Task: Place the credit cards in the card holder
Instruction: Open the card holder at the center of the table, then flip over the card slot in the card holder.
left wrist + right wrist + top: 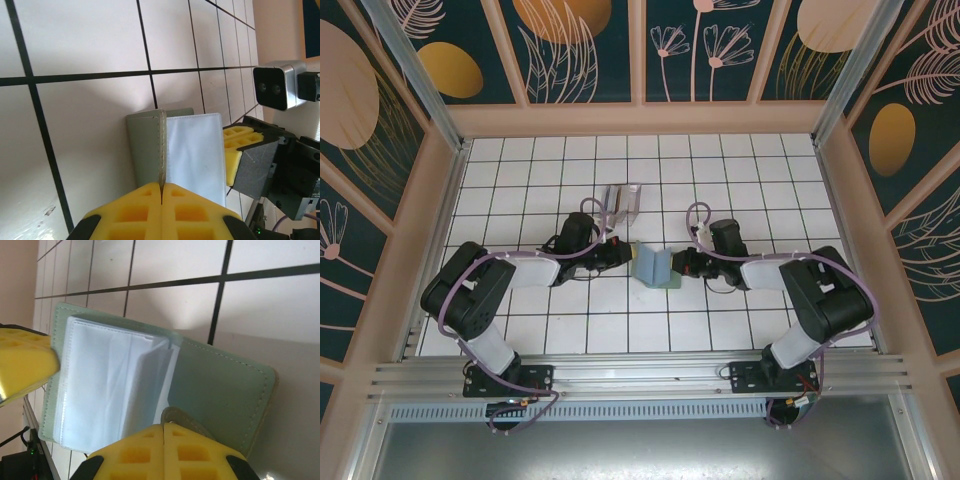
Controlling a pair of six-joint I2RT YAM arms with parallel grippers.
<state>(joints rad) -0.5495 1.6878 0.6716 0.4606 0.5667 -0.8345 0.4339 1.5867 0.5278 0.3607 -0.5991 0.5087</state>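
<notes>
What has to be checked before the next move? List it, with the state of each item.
1. Left gripper grip: ok, its fingers are shut on the edge of one cover of the card holder.
2. Right gripper grip: ok, shut on the holder's closure tab.
3. Holder open: ok, the clear sleeves are exposed between the covers.
4. A gripper free to fetch a card: not ok, both are holding the holder.
5. Credit cards located: cannot tell, the contents of the clear box behind the grippers are too small to make out.
</notes>
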